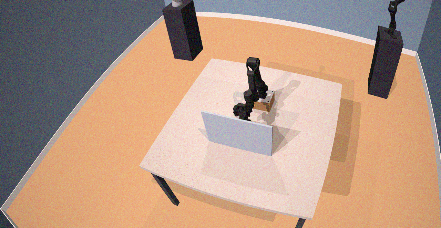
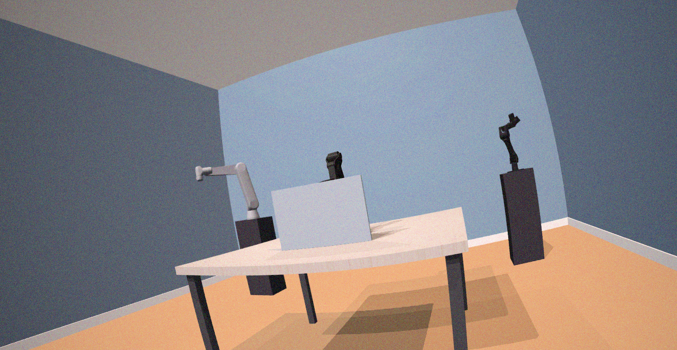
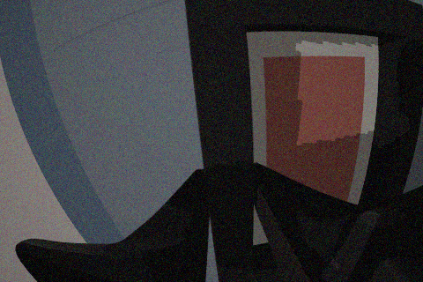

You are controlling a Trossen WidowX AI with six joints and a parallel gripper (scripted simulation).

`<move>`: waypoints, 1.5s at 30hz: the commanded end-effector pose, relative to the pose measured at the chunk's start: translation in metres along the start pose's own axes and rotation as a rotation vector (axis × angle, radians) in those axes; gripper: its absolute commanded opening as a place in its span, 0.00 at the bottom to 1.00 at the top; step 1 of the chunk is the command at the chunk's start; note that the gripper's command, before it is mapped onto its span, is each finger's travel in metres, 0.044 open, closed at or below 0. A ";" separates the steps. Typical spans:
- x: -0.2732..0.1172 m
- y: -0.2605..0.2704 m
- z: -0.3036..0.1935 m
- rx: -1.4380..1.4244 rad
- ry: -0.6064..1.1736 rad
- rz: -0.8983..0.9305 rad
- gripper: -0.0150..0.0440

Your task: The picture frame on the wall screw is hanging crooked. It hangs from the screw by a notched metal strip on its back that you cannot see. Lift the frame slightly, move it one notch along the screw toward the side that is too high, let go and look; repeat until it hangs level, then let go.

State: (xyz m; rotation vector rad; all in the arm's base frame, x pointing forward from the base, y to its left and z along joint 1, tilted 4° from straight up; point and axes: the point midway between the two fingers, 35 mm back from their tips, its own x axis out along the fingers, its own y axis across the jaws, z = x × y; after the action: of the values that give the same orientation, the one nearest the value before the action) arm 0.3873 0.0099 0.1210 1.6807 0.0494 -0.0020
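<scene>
Pinching the black picture frame (image 3: 225, 97), your gripper (image 3: 227, 175) is nearly closed; letting go and checking it hangs level are left.

Pale tabletop (image 1: 243, 180) (image 2: 416, 234) w/ upright grey-blue panel (image 1: 240, 134) (image 2: 321, 213) & small orange-sided box (image 1: 263, 105) on it

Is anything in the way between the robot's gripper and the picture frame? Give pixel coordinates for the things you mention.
No, nothing visible is. The gripper (image 3: 227, 175) is already shut on the left side of the frame (image 3: 222, 75) in the wrist view. The screw and the frame's back are hidden, so I can't tell there.
</scene>
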 end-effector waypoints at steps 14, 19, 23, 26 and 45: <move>0.000 0.001 -0.002 -0.005 -0.002 0.006 0.25; 0.000 0.001 -0.005 -0.005 -0.002 0.006 0.25; 0.000 0.001 -0.006 -0.005 -0.002 0.006 0.25; 0.000 0.002 -0.006 -0.005 -0.002 0.006 0.25; 0.000 0.000 -0.005 -0.005 -0.002 0.006 0.25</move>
State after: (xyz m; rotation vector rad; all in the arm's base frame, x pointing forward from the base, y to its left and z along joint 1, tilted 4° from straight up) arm 0.3872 0.0153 0.1205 1.6798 0.0501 -0.0035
